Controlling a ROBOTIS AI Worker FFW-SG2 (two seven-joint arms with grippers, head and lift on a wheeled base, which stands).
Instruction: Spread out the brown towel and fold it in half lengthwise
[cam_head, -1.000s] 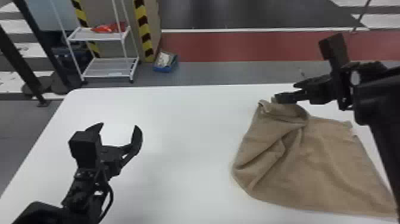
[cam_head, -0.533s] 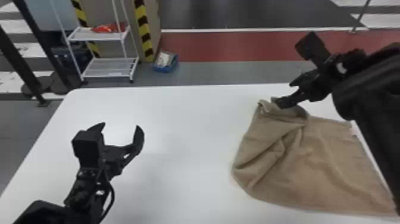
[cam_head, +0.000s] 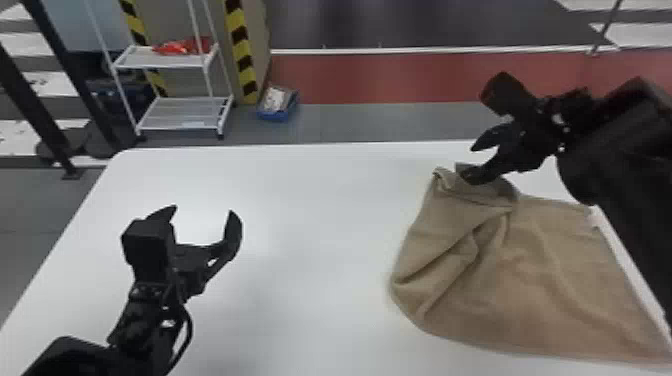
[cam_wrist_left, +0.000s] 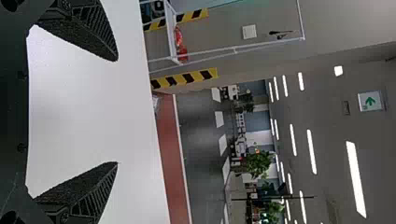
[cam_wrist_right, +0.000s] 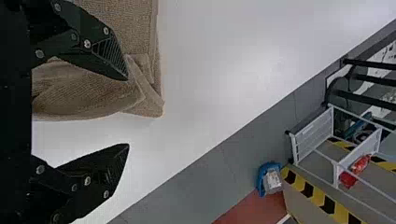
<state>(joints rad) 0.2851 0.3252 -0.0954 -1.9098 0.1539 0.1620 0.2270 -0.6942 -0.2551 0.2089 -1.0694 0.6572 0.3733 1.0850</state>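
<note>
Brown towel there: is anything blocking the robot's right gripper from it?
Nothing visible stands between them: the open right gripper is at the brown towel's bunched far corner, one finger over the cloth.

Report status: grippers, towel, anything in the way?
Left gripper open, over table. Right gripper open, at far edge of rumpled brown towel. Bunched far corner may hinder spreading.

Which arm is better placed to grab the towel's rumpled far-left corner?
Right, most likely: the right gripper is open at that corner of the towel, while the left gripper hangs over the table, well left of it.
</note>
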